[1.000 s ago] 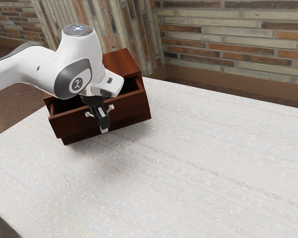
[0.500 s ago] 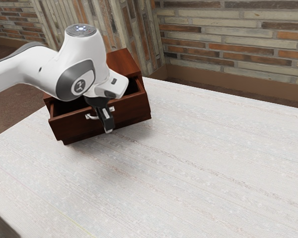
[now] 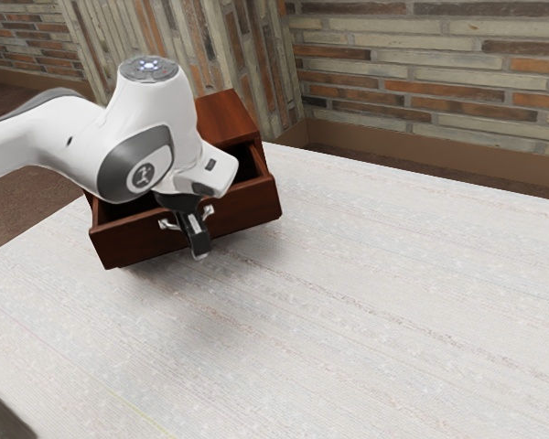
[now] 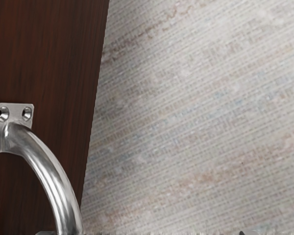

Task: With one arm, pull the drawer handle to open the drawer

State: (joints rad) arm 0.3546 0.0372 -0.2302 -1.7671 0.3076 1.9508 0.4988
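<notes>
A dark red-brown wooden cabinet stands at the table's far left corner in the exterior view. Its drawer is pulled partly out, and the dark inside shows behind the front panel. A curved silver handle is fixed to the drawer front. My black gripper hangs down over the handle's middle, open, with one finger hooked behind it. In the wrist view the silver handle arcs from its screwed bracket across the dark drawer front, just under my hand.
The pale wood-grain table stretches wide toward the exterior view's right and front. Brick walls run behind the cabinet. My white arm comes in from the exterior view's left, above the drawer. In the wrist view the table lies beside the drawer front.
The drawer has slid further out of the cabinet toward the table's front. My gripper moved with it, still on the handle, and the arm's elbow shifted slightly.
</notes>
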